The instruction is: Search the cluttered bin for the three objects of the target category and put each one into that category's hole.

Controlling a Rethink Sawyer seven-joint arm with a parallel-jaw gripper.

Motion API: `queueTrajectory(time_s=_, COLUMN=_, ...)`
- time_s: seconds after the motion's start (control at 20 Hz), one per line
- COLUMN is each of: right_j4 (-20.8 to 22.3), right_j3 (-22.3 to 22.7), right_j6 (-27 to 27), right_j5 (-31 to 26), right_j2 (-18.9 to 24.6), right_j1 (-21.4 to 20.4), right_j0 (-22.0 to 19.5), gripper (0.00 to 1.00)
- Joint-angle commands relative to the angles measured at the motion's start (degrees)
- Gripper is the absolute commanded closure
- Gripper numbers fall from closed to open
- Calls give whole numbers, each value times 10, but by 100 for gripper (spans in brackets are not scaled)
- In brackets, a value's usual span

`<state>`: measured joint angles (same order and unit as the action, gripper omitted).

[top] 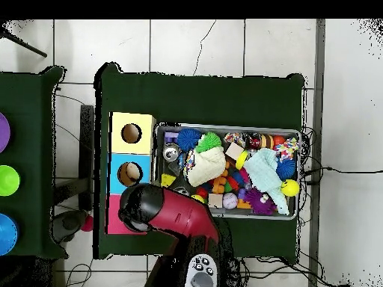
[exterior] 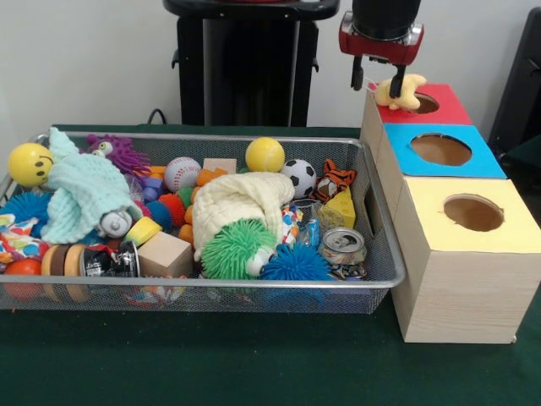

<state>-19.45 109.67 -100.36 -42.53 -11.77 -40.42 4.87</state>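
Observation:
My gripper (exterior: 377,83) hangs over the back left of the red-topped box (exterior: 448,108), its fingers apart. A yellow plush duck (exterior: 404,93) lies against the right finger (exterior: 396,83), on the red top beside the round hole (exterior: 426,103). The left finger does not touch the duck. An orange black-striped plush tiger (exterior: 337,179) sits in the right part of the wire mesh bin (exterior: 211,284). In the overhead view the arm (top: 168,217) covers the gripper and most of the red top (top: 114,222); the bin (top: 227,128) lies to its right.
The blue-topped box (exterior: 439,152) and yellow-topped box (exterior: 469,216) stand in a row in front of the red one. The bin holds spiky balls, yellow balls, cloths, wooden blocks, a can (exterior: 342,247) and a cheese wedge (exterior: 338,211).

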Motion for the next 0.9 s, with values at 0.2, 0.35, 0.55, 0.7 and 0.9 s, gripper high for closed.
queueTrajectory(time_s=0.2, right_j4=1, right_j3=-17, right_j6=-83, right_j5=55, right_j2=49, right_j1=62, right_j0=-28, gripper=0)
queueTrajectory(time_s=0.35, right_j4=-17, right_j3=-24, right_j6=-94, right_j5=63, right_j2=61, right_j1=76, right_j0=-30, gripper=0)
queueTrajectory(time_s=0.55, right_j4=-23, right_j3=-29, right_j6=-96, right_j5=65, right_j2=68, right_j1=85, right_j0=-33, gripper=0)
queueTrajectory(time_s=0.7, right_j4=-28, right_j3=-30, right_j6=-100, right_j5=66, right_j2=72, right_j1=88, right_j0=-34, gripper=0)
queueTrajectory(time_s=0.9, right_j4=-26, right_j3=-33, right_j6=-95, right_j5=65, right_j2=75, right_j1=91, right_j0=-38, gripper=0)
